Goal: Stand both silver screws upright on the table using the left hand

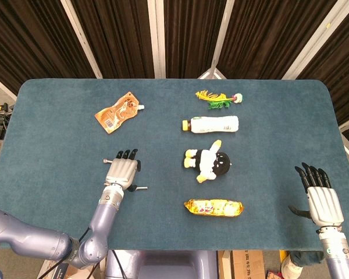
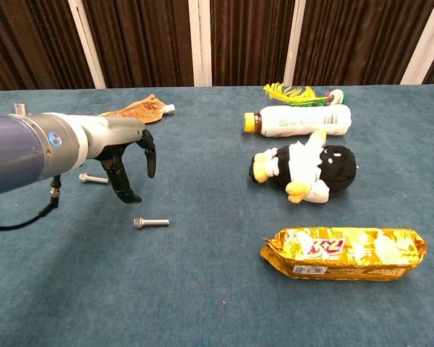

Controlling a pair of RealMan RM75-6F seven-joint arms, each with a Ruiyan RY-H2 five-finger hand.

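Observation:
Two silver screws lie flat on the teal table. One screw [image 2: 150, 223] is near the front; in the head view its tip [image 1: 142, 188] shows beside my left hand. The other screw [image 2: 92, 178] lies further left and back, its end [image 1: 106, 161] peeking out left of the hand. My left hand [image 1: 121, 172] hovers between them with fingers spread, holding nothing; in the chest view its fingers [image 2: 123, 177] point down just above and behind the front screw. My right hand [image 1: 320, 197] hovers open at the table's right front edge.
An orange pouch [image 1: 118, 112] lies back left. A white bottle [image 1: 212, 124], a black-and-white plush toy [image 1: 209, 163] and a gold snack pack [image 1: 213, 207] line up in the middle. A yellow-green feather toy [image 1: 218, 98] lies behind them.

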